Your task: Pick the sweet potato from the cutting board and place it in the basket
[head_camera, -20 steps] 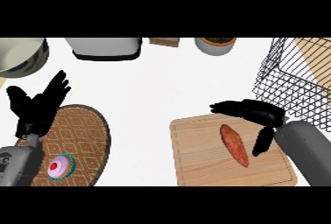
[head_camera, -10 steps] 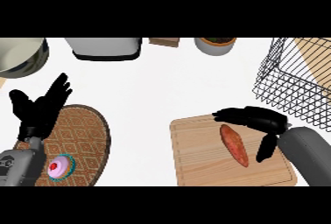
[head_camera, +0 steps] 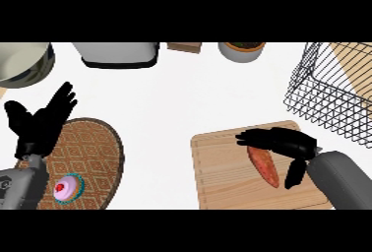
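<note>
An orange-red sweet potato (head_camera: 264, 165) lies on the wooden cutting board (head_camera: 225, 172) at the lower right. My right hand (head_camera: 285, 143) hangs over its far end, fingers curled across the top and thumb pointing down at its right side; part of the potato's tip is hidden beneath the fingers. The black wire basket (head_camera: 333, 93) stands at the upper right, beyond the board. My left hand (head_camera: 42, 121) rests open at the left edge, fingers up.
A round woven mat (head_camera: 87, 157) with a small pink cupcake (head_camera: 67, 187) lies under my left forearm. Along the back stand a grey toaster (head_camera: 117, 53), a potted plant (head_camera: 242, 49), a small wooden box (head_camera: 184, 46) and a pale pot (head_camera: 22, 63).
My right hand has moved left and down over the sweet potato, its fingers now curling across the far end. The left hand has barely shifted.
</note>
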Controlling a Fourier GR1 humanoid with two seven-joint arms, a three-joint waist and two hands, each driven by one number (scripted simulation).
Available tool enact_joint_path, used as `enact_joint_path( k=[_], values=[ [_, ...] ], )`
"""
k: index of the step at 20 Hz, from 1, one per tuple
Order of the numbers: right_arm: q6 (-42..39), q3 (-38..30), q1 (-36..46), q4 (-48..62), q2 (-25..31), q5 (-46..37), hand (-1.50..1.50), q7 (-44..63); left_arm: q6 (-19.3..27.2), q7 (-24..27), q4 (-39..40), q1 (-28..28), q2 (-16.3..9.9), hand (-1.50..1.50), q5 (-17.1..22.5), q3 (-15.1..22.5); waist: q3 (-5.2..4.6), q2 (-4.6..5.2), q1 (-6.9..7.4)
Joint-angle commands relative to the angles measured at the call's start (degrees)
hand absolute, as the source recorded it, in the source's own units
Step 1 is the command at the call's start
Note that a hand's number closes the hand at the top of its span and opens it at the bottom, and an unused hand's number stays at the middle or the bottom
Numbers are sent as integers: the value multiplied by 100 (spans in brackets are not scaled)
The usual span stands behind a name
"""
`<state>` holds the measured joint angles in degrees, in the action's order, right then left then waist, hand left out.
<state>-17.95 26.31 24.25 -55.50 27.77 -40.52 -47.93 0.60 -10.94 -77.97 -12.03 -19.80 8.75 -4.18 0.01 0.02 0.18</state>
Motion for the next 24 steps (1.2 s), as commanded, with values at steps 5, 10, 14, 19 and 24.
enact_joint_path(
  k=[5,10,14,19,24],
  values=[
    [418,302,-97,-20,-398,-832,150,-196,20,70,-164,194,234,0,-197,26,0,-2,5],
    [510,21,-114,201,-298,-1055,150,-674,-200,-181,-457,342,111,0,-74,-209,1,-4,13],
    [450,-194,-320,-24,-664,-1012,150,559,-251,-58,-67,34,100,0,-131,-251,-1,-10,-28],
    [1021,-1295,-789,8,-1568,-663,150,3335,-69,-92,-45,256,0,0,-169,-395,-24,-189,-509],
    [1550,-1132,-1111,-625,-2683,-1142,150,5087,-49,-94,-54,215,11,0,-157,-421,-24,-133,-379]
  ],
)
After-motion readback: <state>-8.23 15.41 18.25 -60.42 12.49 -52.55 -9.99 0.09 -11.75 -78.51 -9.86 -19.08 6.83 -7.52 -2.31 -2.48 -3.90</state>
